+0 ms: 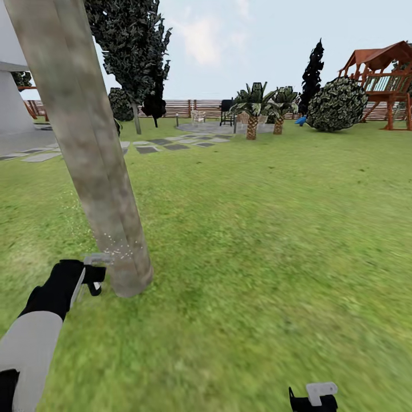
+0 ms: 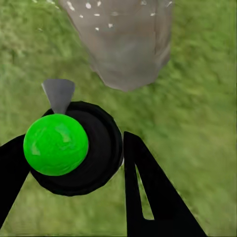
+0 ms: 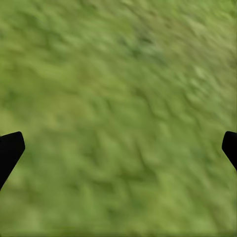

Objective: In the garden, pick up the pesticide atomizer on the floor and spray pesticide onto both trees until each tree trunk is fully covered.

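Observation:
A thick pale grey-brown tree trunk [image 1: 86, 149] leans up out of the lawn just ahead on the left. My left gripper [image 1: 91, 278] is beside its base, shut on the pesticide atomizer [image 1: 96, 261]. In the left wrist view the atomizer [image 2: 74, 148] is a round black bottle with a bright green top and a grey nozzle aimed at the trunk [image 2: 123, 44]. White spray specks [image 1: 117, 249] dot the lower trunk. A second tree [image 1: 135, 114] stands far back. My right gripper [image 1: 312, 397] hangs open over grass [image 3: 118, 148].
Grey stepping stones [image 1: 163, 143] cross the lawn behind the trunk. Palm-like plants [image 1: 252, 109], a round bush [image 1: 337, 106], a wooden play structure [image 1: 383, 80] and a slat fence [image 1: 194, 106] stand far back. A white house wall [image 1: 11, 103] is at the left.

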